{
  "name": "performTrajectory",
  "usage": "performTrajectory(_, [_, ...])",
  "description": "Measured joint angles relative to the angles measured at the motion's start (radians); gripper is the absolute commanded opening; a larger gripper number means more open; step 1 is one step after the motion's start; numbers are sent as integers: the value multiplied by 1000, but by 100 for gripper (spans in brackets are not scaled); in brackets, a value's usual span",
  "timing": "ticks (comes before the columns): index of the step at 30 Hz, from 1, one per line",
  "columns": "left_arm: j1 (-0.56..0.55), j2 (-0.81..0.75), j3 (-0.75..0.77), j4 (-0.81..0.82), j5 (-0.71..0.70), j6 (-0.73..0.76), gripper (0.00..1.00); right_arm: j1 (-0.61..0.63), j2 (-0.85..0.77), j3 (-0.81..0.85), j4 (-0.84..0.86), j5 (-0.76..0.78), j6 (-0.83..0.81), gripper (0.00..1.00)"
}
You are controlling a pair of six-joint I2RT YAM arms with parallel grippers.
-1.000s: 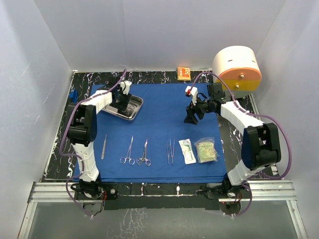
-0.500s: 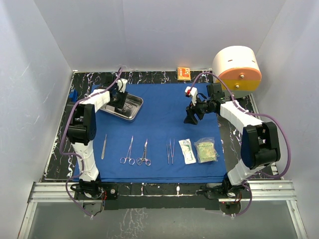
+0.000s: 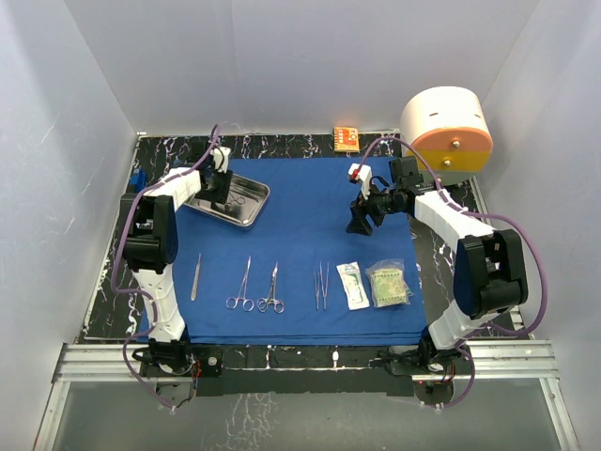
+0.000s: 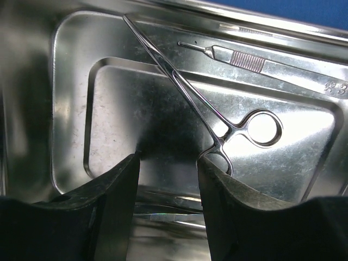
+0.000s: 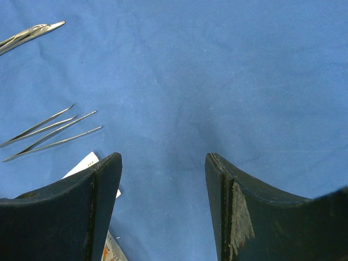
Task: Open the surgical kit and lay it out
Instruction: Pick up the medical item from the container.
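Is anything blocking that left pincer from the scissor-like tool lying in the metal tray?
Nothing visible does. The left pincer hangs open right over the steel tray, and the ring-handled forceps lie uncovered just ahead of its fingers. A scalpel handle lies farther back, out of the way.
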Motion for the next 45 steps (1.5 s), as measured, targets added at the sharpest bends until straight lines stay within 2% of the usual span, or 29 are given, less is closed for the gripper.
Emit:
performTrajectory(6, [5, -4, 18, 6, 14, -30, 48, 0, 0, 0, 0, 0, 0, 60])
performTrajectory(11, [7, 2, 97, 15, 15, -63, 47, 0, 0, 0, 0, 0, 1, 60])
performTrajectory(19, [7, 117, 244, 19, 19, -96, 42, 0, 0, 0, 0, 1, 5, 60])
performTrajectory(26, [7, 188, 252, 19, 17, -98, 38, 0, 0, 0, 0, 4, 10, 60])
performTrajectory(36, [7, 201, 258, 45, 10, -82, 32, 0, 0, -9, 1, 4, 11, 60])
performTrajectory(45, [7, 204, 251, 55, 8, -79, 21, 0, 0, -13, 0, 5, 11, 60])
